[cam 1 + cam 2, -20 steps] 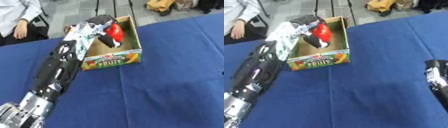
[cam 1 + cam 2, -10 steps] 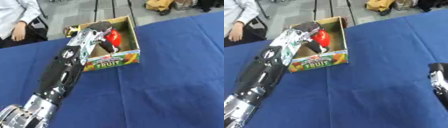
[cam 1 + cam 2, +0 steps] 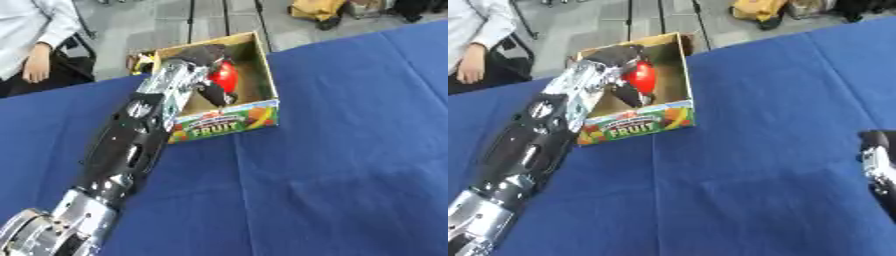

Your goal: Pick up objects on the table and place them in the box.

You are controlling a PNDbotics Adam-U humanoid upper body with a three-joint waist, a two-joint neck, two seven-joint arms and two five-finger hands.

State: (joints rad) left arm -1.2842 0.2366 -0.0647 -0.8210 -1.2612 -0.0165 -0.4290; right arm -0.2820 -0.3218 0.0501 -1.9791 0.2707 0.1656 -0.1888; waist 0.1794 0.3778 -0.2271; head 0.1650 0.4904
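The box (image 3: 227,120) stands on the blue desk (image 3: 332,165) at about 11 o'clock. Its opening is largely filled by the left robot hand (image 3: 203,62) curled round a red object (image 3: 224,77), the arm blocking the 7 o'clock approach. From 1 through 6 o'clock the desk lies open, apart from the right robot hand (image 3: 878,160) at the 3 o'clock edge.

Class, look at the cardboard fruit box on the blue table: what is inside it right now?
Inside the fruit box the left robot hand is curled round a red round object. Bare cardboard floor shows beside it. Whatever lies under the hand and behind the front wall is hidden.
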